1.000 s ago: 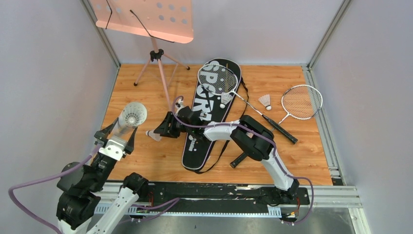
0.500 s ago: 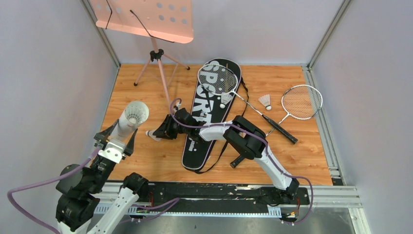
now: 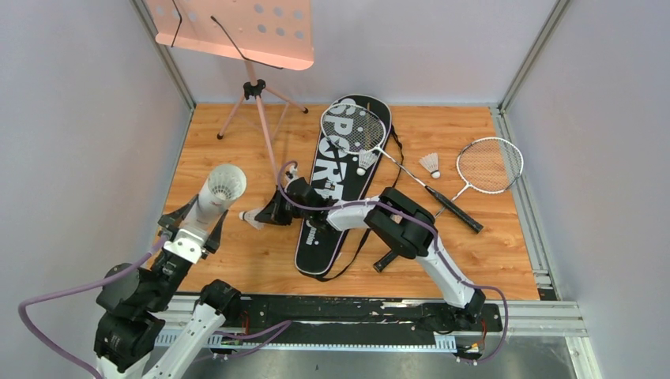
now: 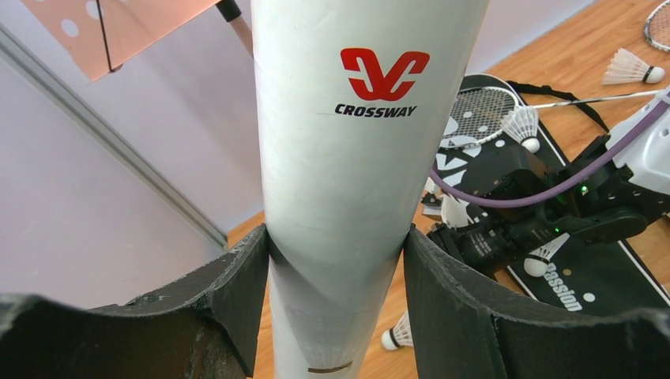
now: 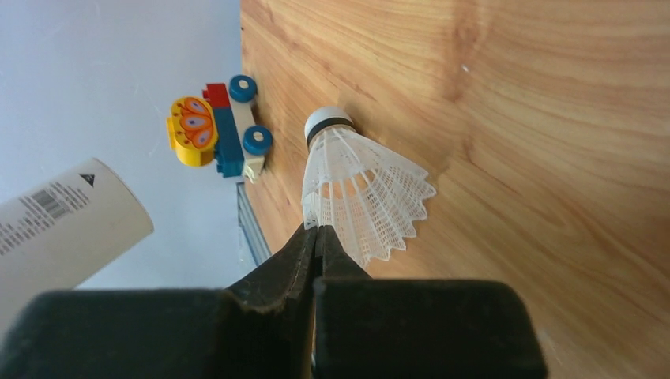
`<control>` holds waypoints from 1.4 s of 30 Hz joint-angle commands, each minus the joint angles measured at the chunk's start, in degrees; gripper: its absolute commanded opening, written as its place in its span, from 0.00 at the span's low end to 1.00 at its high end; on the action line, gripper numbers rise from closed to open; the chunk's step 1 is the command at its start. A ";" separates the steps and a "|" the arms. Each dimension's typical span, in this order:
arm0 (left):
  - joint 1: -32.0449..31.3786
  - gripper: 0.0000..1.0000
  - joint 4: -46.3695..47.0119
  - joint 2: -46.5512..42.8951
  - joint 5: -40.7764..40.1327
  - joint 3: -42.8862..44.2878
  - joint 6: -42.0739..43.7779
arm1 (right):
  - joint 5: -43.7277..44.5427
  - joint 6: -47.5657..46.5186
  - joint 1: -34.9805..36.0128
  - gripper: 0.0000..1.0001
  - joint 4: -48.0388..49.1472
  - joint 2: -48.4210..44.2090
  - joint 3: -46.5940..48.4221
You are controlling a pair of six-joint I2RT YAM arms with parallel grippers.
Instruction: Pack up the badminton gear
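My left gripper (image 3: 190,230) is shut on the long white tube (image 3: 217,193) and holds it tilted, open end up; in the left wrist view the fingers (image 4: 237,292) clamp the tube (image 4: 355,158). My right gripper (image 3: 270,213) is shut on the skirt edge of a white shuttlecock (image 3: 253,219), low over the wood floor just right of the tube; the right wrist view shows the gripper (image 5: 316,233) pinching the shuttlecock (image 5: 355,189). One racket (image 3: 354,128) and a shuttlecock (image 3: 365,162) lie on the black SPORT bag (image 3: 340,185). A second racket (image 3: 488,164) and another shuttlecock (image 3: 430,164) lie at the right.
The pink music stand (image 3: 237,28) rises at the back left, its tripod legs (image 3: 265,126) just behind my right gripper. A yellow and blue toy (image 5: 213,130) sits by the left wall beyond the held shuttlecock. Grey walls close in three sides.
The tube's open end has swung a little right, toward the held shuttlecock. My right gripper has just shut on the shuttlecock and has barely shifted.
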 commanded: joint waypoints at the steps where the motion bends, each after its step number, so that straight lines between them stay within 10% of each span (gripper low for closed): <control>1: 0.07 0.52 2.80 -0.08 2.52 -0.79 -1.55 | 1.07 -6.98 -0.45 0.00 5.09 -8.92 -5.19; 11: 0.06 0.52 0.96 1.71 6.23 -1.67 -5.77 | 3.39 -25.35 -3.54 0.00 3.23 -33.75 -22.14; 26: 0.07 0.49 3.03 6.07 14.85 -9.41 -7.77 | 9.28 -63.67 -3.55 0.00 -24.64 -76.22 -28.74; 42: 0.07 0.49 6.18 8.81 21.31 -14.79 -3.96 | 4.38 -87.59 3.72 0.00 -43.94 -70.75 -10.72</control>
